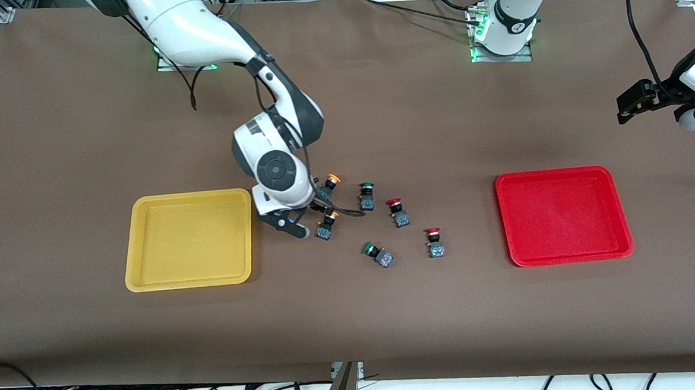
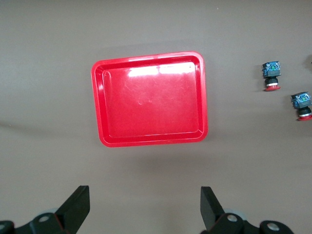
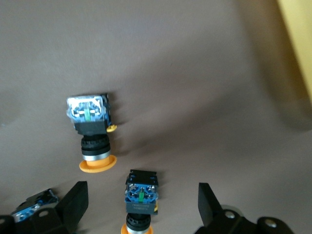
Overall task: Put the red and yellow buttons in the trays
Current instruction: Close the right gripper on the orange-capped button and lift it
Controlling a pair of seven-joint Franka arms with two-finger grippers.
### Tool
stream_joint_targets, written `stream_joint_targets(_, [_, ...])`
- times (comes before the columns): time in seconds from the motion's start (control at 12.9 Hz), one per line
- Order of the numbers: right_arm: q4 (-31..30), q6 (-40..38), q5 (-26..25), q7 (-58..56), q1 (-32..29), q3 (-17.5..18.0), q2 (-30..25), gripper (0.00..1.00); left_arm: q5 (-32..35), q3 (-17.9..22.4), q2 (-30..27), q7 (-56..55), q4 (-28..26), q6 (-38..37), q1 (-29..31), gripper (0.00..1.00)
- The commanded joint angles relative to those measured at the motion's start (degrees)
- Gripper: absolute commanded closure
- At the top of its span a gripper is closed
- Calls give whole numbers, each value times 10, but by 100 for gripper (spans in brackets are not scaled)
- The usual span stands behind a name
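**Brown desk, six buttons between two trays**

Brown desk (image 1: 389, 311) carries yellow tray (image 1: 143, 271) toward right arm's end, red tray (image 1: 565, 258) toward left arm's end. Buttons lie on the desk between them: two yellow buttons (image 1: 327, 188) (image 1: 327, 226) closest to yellow tray, two red buttons (image 1: 398, 211) (image 1: 434, 241) closer to red tray, two green buttons (image 1: 366, 195) (image 1: 378, 254) among them. Right gripper (image 1: 310, 212) is low over the yellow buttons, jaws wide open, holding nothing; no button sits between the fingers (image 3: 73, 204) yet. Left gripper (image 2: 145, 209) waits high above the desk by the red tray (image 2: 151, 141), jaws wide open, empty.
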Motion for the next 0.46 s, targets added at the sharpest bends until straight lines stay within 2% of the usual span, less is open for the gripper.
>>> stream_joint_targets(0.0, [-10, 17, 2, 10, 14, -5, 11, 0, -11, -6, -11, -5, -7, -2, 4, 0])
stream_joint_targets(0.23, [-48, 69, 4, 11, 28, -6, 11, 0, -11, -6, -11, -5, -7, -2, 4, 0])
stream_joint_targets(0.39, [-53, 78, 4, 11, 33, -5, 12, 0, -11, -7, -11, -5, -7, -3, 4, 0])
